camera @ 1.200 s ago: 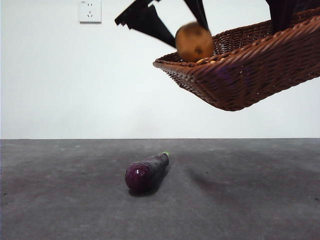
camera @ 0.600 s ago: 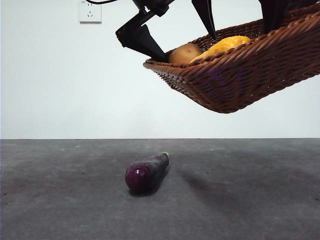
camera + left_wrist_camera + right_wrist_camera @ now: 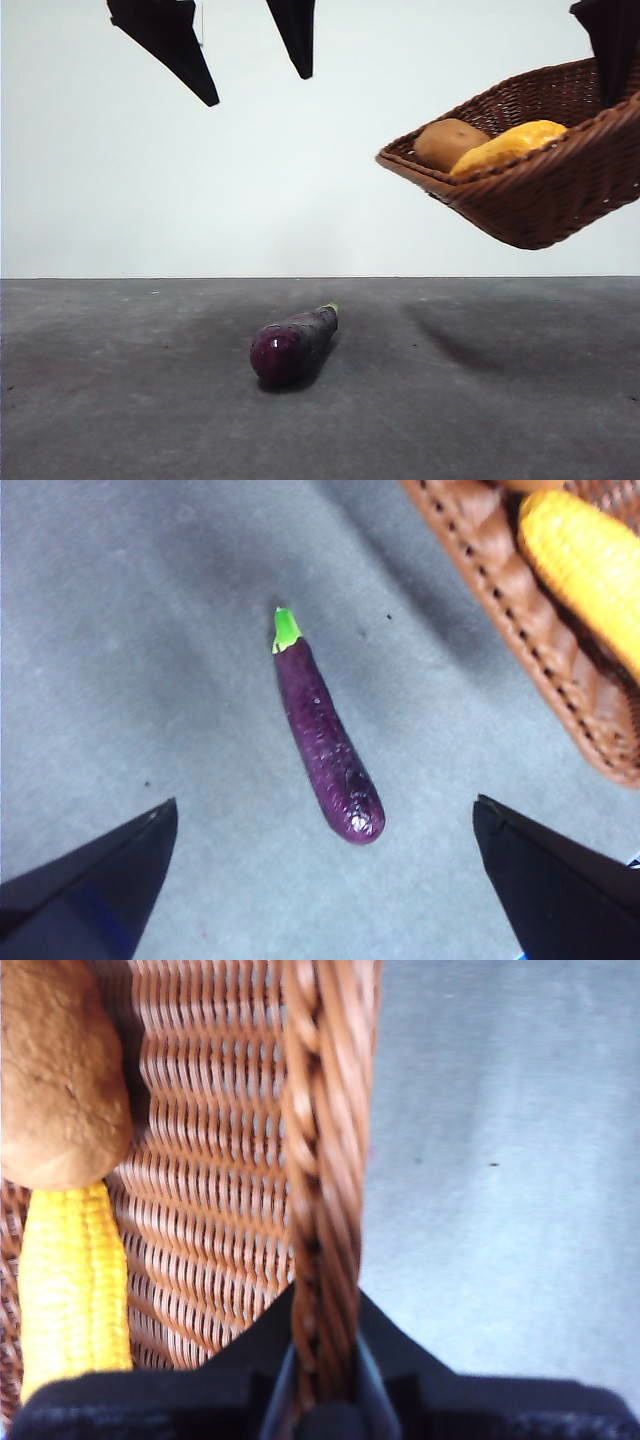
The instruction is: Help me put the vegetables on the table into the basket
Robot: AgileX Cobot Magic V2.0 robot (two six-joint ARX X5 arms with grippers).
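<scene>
Your right gripper (image 3: pixel 322 1400) has its jaws clamped on the rim of the wicker basket (image 3: pixel 540 205), holding it tilted in the air, well above the table (image 3: pixel 480 400) on the right of the front view. Inside it the potato (image 3: pixel 450 143) sits at the low end, touching the yellow corn cob (image 3: pixel 508 147) beside it; the right wrist view shows the two pressed together against the woven floor. Your left gripper (image 3: pixel 322 850) hangs high above the table with its jaws spread wide and nothing between them. Directly below it the purple eggplant (image 3: pixel 328 742) lies flat on the grey surface, green stem pointing away from the front camera. The eggplant is alone on the table, well apart from the basket
</scene>
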